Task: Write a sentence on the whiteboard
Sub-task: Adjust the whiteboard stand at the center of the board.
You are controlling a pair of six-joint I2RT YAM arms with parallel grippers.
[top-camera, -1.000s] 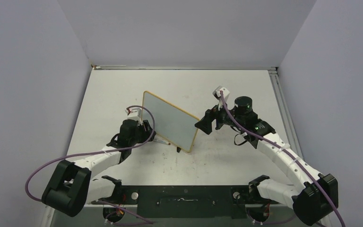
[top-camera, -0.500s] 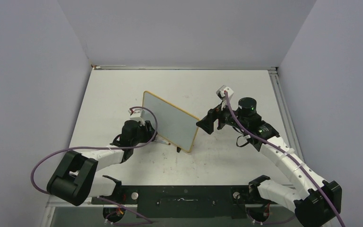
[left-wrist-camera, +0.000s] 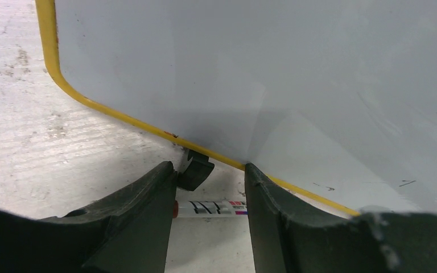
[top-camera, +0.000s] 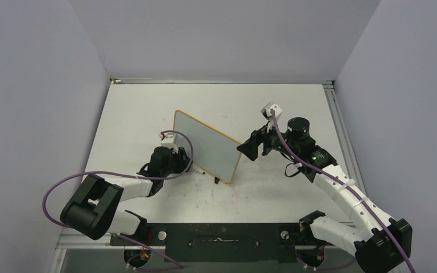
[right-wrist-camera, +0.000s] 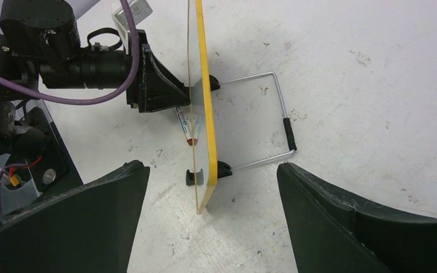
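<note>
My left gripper [left-wrist-camera: 209,176], spread, has moved in around the marker [left-wrist-camera: 213,207] beside the whiteboard [left-wrist-camera: 262,74], so pickup comes next; right gripper [right-wrist-camera: 211,169] gapes.

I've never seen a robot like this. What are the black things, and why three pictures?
This robot has two arms fixed to a white table. One camera looks down from above; one sits on each wrist, so the dark shapes there are its own fingers. A small whiteboard with a yellow rim stands upright on a wire stand. A marker lies on the table at its foot, just ahead of the left gripper, whose fingers are apart. The right gripper is wide open on the board's other side. Neither holds anything.
</note>
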